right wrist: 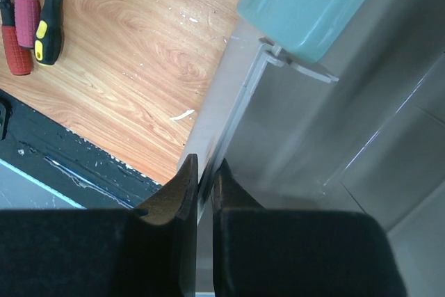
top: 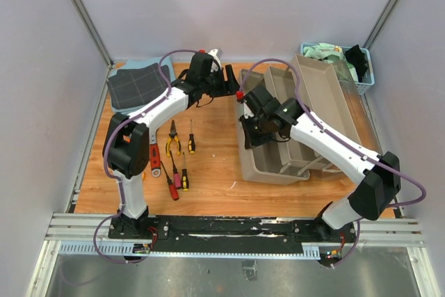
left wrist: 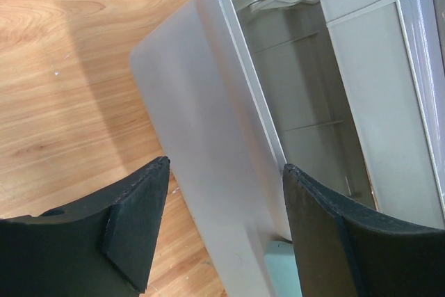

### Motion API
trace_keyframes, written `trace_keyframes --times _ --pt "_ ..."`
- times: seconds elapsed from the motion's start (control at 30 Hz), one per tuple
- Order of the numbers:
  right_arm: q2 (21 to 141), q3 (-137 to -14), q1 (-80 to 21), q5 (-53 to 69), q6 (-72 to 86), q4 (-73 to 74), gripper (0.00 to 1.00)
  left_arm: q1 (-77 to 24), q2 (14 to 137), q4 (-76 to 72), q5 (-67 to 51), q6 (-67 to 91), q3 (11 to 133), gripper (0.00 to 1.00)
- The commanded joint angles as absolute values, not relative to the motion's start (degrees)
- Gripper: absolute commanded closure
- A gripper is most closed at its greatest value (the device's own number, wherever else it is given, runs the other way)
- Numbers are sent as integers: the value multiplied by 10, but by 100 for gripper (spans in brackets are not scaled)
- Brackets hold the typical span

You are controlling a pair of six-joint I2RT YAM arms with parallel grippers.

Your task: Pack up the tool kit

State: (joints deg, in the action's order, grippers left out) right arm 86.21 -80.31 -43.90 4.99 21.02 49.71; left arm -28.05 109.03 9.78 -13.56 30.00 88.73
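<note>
On the wooden surface, your big grey-beige plastic toolbox sits open at right. The right tool is pinched nearly closed on its left wall; the left tool gapes wide, empty, straddling that wall. Yellow-handled pliers lie further left, pointing front-to-back, nearer your left arm.

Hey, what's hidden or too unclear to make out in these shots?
Wrench: top view, partly under the left arm.
Toolbox floor, middle: top view, covered by the right arm.
Basket contents: top view, too small.
</note>
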Motion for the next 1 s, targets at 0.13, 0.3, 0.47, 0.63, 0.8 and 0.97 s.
trace_keyframes --times 0.13,0.3,0.47,0.63,0.8,0.97 --pt "884 -802 -445 71 167 450 99 -278 1059 111 -131 295 886 29" --pt "901 -788 -446 95 173 434 96 -266 1038 113 -128 286 866 30" --pt "915 -791 -446 112 175 428 77 -259 1025 111 -130 280 842 30" --pt "914 -792 -449 118 178 424 57 -259 1021 106 -133 280 828 29" --pt "890 -805 -452 108 180 423 49 -259 1021 105 -136 279 826 30" --pt "845 -850 -452 81 183 438 45 -259 1020 105 -137 275 821 30"
